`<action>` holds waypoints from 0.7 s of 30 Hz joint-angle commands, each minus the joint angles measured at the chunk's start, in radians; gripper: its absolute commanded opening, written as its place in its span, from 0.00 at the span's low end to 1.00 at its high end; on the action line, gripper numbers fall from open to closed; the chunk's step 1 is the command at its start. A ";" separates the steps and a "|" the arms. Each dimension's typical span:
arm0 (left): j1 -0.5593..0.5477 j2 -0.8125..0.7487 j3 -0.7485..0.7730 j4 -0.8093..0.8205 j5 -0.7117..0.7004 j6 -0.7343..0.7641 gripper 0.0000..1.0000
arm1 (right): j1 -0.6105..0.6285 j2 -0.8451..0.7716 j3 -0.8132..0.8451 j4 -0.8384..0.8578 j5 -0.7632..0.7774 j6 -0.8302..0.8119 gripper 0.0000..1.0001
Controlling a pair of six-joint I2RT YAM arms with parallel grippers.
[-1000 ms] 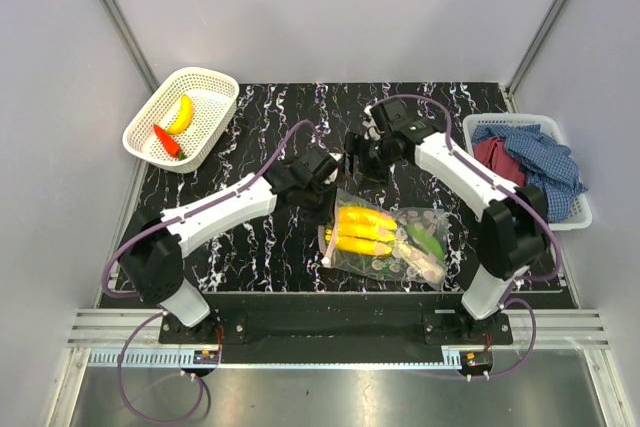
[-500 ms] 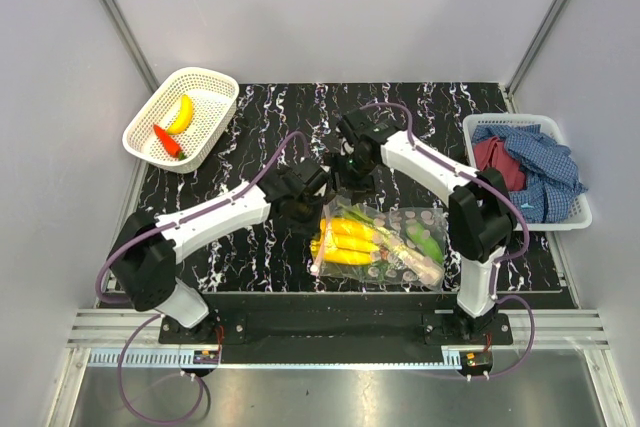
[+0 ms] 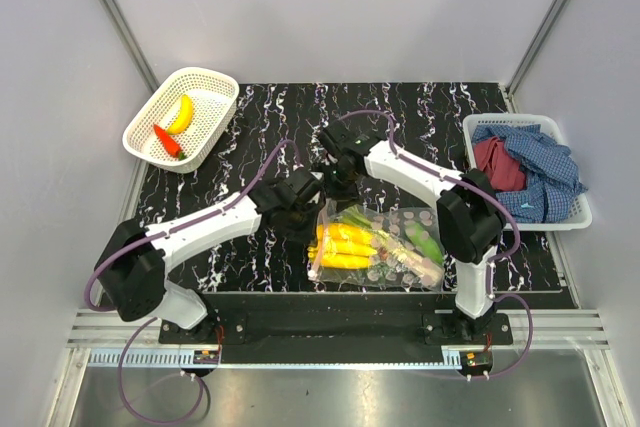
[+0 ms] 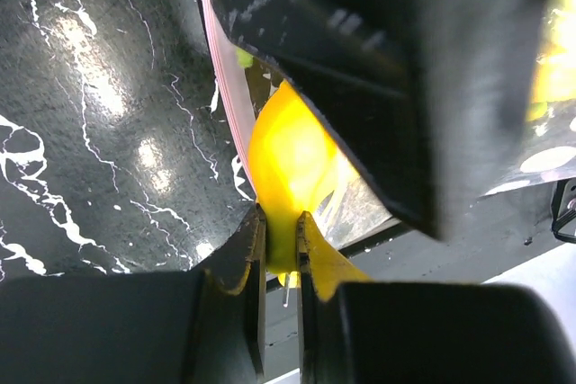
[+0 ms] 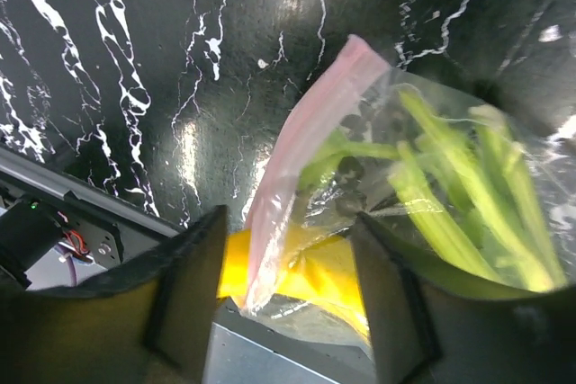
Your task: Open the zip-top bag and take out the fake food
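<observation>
The zip-top bag [image 3: 392, 252] lies near the front middle of the black marble table. It holds fake food: yellow bananas [image 3: 345, 244], a leek and other green pieces [image 3: 424, 239]. My left gripper [image 3: 305, 210] is at the bag's upper left corner. In the left wrist view it [image 4: 281, 245] is shut on the end of a banana, with yellow showing in the thin gap beside the pink zip strip [image 4: 227, 105]. My right gripper [image 3: 336, 183] hovers just behind that corner. In the right wrist view it [image 5: 288, 299] is open, with the zip strip [image 5: 301, 177], bananas [image 5: 310, 278] and leek [image 5: 450, 200] between the jaws.
A white mesh basket [image 3: 212, 78] at the back left holds a banana [image 3: 181, 113] and a red chili [image 3: 167, 140]. A white basket [image 3: 576, 218] at the right edge holds a blue checked cloth [image 3: 540, 157] and a red cloth.
My right gripper has swung left and come down over the bag's zip corner. My left gripper has shifted slightly left, and the bag's left edge has bunched and moved with it.
</observation>
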 commanded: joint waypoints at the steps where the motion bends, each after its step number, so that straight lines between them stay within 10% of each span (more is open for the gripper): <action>1: 0.006 -0.024 -0.015 0.068 0.016 -0.017 0.00 | 0.038 0.020 -0.013 0.038 0.034 0.024 0.57; 14: 0.045 -0.105 -0.076 0.073 0.022 -0.043 0.00 | 0.049 -0.026 -0.018 0.126 -0.057 0.025 0.03; 21: 0.138 -0.180 0.161 -0.131 0.016 0.064 0.00 | 0.026 -0.098 0.143 0.169 -0.225 0.068 0.00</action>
